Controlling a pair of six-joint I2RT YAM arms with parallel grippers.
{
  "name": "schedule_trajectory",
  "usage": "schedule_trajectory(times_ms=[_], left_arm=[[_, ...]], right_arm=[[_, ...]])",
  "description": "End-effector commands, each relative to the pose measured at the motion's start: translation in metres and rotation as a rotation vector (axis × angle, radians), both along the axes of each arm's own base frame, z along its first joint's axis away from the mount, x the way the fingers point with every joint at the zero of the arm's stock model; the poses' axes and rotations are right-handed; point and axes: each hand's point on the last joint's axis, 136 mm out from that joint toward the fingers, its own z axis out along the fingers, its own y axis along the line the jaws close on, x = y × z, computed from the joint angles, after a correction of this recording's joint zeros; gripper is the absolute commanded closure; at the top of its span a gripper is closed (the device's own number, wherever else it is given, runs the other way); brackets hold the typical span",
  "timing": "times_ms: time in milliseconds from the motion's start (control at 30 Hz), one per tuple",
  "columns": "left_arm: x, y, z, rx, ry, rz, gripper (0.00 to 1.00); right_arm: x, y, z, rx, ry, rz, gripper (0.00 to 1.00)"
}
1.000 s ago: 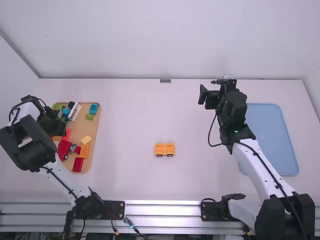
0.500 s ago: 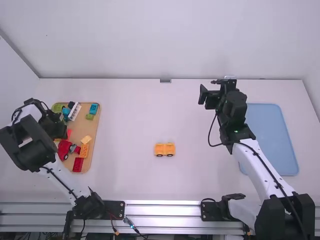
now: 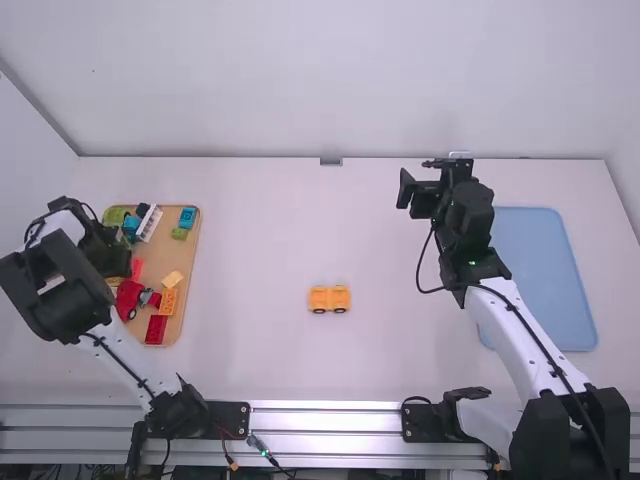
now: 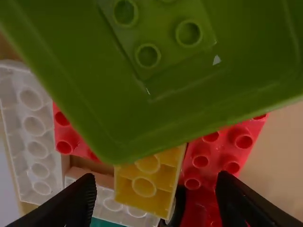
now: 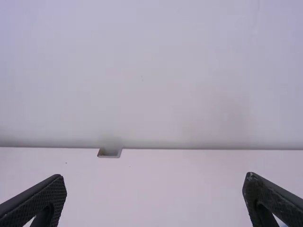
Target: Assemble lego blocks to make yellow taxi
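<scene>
My left gripper (image 3: 118, 262) hangs over the left side of the wooden tray (image 3: 188, 262) of loose blocks. In its wrist view, the left gripper (image 4: 154, 198) stands open, and a small yellow block (image 4: 144, 184) lies between and below its fingertips. Around that block are red blocks (image 4: 213, 161) and a white block (image 4: 33, 127); a large green piece (image 4: 189, 85) is close to the camera. An orange-yellow wheeled block (image 3: 329, 299) stands on the table's middle. Over the right part of the table is my right gripper (image 3: 420, 190); in its wrist view the right gripper (image 5: 154, 189) is open and holds nothing.
A light blue tray (image 3: 545, 280) lies at the right, partly behind the right arm. The wooden tray also holds a red car-like piece (image 3: 130, 298), an orange block (image 3: 168, 302), a red block (image 3: 156, 329) and a blue block (image 3: 187, 217).
My left gripper has barely moved over the wooden tray. The right arm and the wheeled block have stayed where they were.
</scene>
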Motion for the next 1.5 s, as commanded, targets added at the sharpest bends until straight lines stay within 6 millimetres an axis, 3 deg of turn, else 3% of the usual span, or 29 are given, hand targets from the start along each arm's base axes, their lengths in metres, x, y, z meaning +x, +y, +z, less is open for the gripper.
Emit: schedule_trajectory(times_ms=[0, 500, 800, 1167, 1467], left_arm=[[-0.004, -0.003, -0.005, -0.015, 0.018, -0.005, 0.33], [-0.001, -0.004, -0.008, -0.025, -0.007, 0.030, 0.40], [-0.016, 0.004, -0.016, -0.066, -0.036, 0.090, 0.38], [0.005, -0.002, -0.016, -0.109, -0.134, 0.019, 0.39], [0.003, -0.003, -0.009, -0.125, -0.118, -0.013, 0.42]], right_arm=[[0.005, 0.000, 0.019, 0.012, -0.037, -0.003, 0.01], [0.005, 0.000, 0.018, 0.011, -0.033, -0.003, 0.01], [0.005, 0.000, 0.018, 0.011, -0.034, -0.004, 0.01], [0.004, 0.000, 0.017, 0.010, -0.029, -0.004, 0.01], [0.005, 0.000, 0.019, 0.012, -0.035, -0.003, 0.01]])
